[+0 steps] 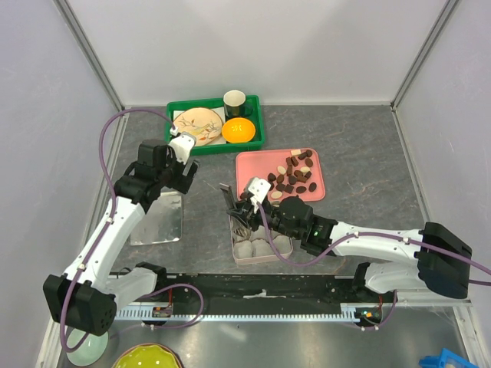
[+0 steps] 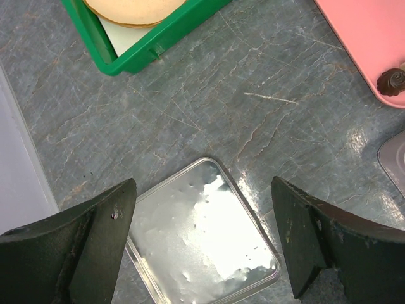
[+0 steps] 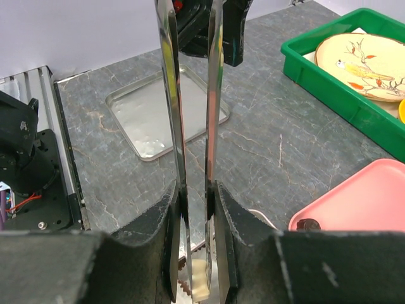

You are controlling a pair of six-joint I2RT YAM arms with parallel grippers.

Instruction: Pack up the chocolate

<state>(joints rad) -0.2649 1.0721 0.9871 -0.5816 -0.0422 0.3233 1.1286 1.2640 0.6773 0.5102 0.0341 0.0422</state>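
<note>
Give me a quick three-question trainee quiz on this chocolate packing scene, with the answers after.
1. True or false: the right gripper is shut on the shiny metal tongs.
2. Where do most of the brown and cream chocolate pieces lie? A: orange bowl. B: flat pink tray. C: green tray.
3. Which gripper hovers open above the shallow silver lid?
Key: 1 true; 2 B; 3 the left gripper.
</note>
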